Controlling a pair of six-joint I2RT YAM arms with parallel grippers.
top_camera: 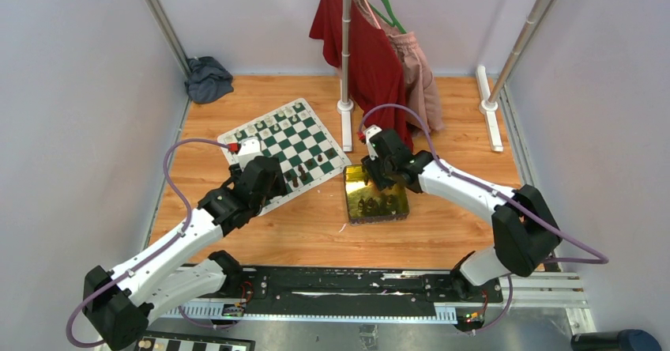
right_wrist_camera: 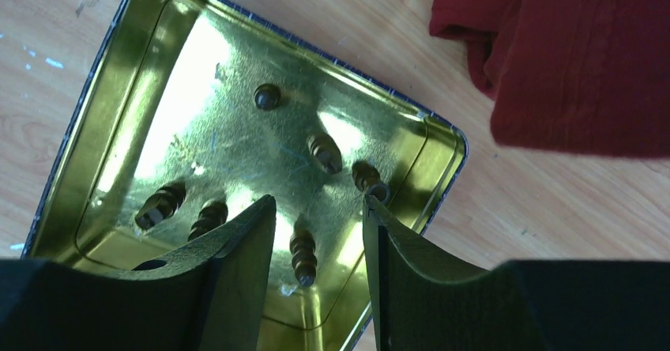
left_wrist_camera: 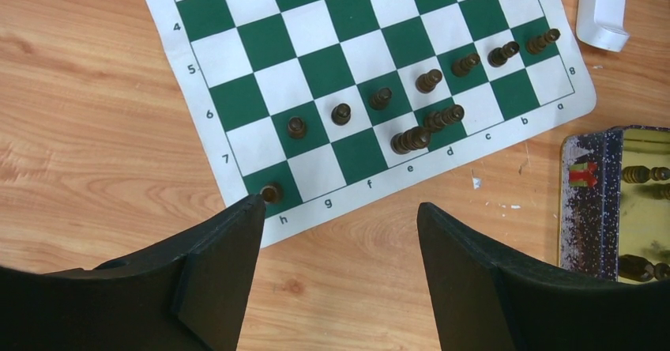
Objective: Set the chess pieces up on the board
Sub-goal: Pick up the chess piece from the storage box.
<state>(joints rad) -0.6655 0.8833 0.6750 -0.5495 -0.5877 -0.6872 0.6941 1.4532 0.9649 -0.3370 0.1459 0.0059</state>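
Jaws of both grippers stand released and empty. The left gripper (left_wrist_camera: 340,209) hovers over the h-file corner of the board (left_wrist_camera: 316,58), and the right gripper (right_wrist_camera: 316,209) straddles a lying dark chessman (right_wrist_camera: 303,256). On the wooden tabletop (top_camera: 316,224) the board lies askew, with the gold tin (right_wrist_camera: 118,130) at its 4 o'clock. Dark chessmen (left_wrist_camera: 381,96) fill its near rows and cream chessmen (top_camera: 272,119) line its 11 o'clock edge. Six dark ones lie in the tin.

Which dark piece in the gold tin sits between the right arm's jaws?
The dark piece lying nearest the camera in the tin, in the gap between the open jaws; the other five lie left or beyond.
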